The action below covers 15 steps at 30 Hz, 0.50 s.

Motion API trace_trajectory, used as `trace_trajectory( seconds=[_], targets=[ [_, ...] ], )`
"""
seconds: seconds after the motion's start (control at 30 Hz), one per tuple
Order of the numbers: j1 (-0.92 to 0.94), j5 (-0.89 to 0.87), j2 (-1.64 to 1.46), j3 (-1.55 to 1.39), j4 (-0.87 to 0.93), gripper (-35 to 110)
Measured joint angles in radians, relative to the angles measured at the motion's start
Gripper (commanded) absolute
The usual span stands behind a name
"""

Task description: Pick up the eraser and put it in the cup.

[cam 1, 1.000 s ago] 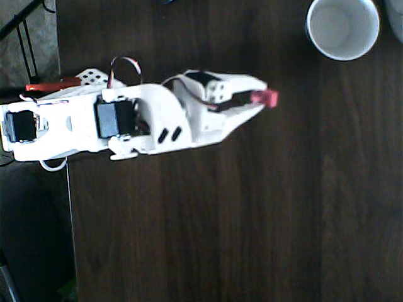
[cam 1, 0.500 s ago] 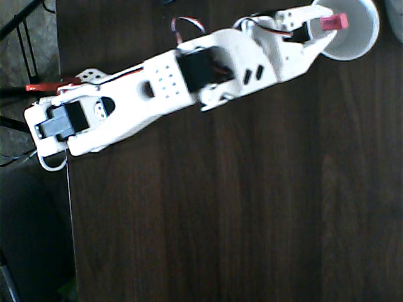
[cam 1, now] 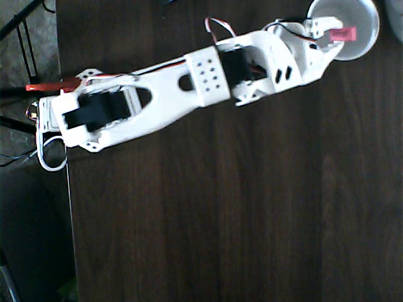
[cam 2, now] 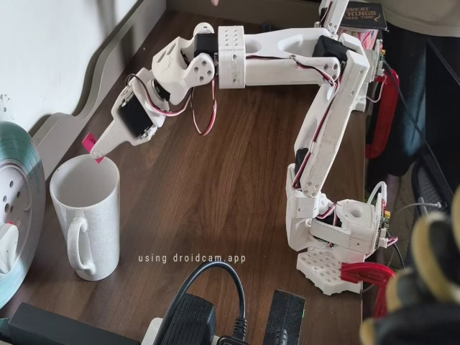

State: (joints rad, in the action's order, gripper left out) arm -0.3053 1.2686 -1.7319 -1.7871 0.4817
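Pink-red, the eraser (cam 1: 344, 34) stayed pinched in the claw (cam 1: 339, 35), which had swung from mid-table to over the mouth of the cup (cam 1: 365, 47) just below it, ready for dropping.

In the overhead view the top of the cup (cam 1: 360, 39) is cut by the picture's edge, and the hand (cam 1: 332, 34) covers its left rim. We see the eraser (cam 1: 344, 34) blurred there, so its print cannot be read. In the fixed view only a small pink corner of the eraser (cam 2: 89, 143) shows behind the fingertip (cam 2: 106, 146); we cannot tell how the jaws stand.
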Motion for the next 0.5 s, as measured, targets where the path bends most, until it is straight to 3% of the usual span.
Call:
trace_trajectory(
  seconds=[0.1,0.17,0.33,0.4,0.5],
  targets=[
    [-0.003,-0.008,0.026,0.026,-0.025,2],
    [-0.003,-0.009,0.026,0.041,-0.038,14],
    [-0.003,-0.043,0.028,0.044,-0.055,22],
    [-0.003,-0.043,0.028,0.044,-0.055,22],
    [-0.003,-0.037,0.028,0.044,-0.055,6]
  ],
)
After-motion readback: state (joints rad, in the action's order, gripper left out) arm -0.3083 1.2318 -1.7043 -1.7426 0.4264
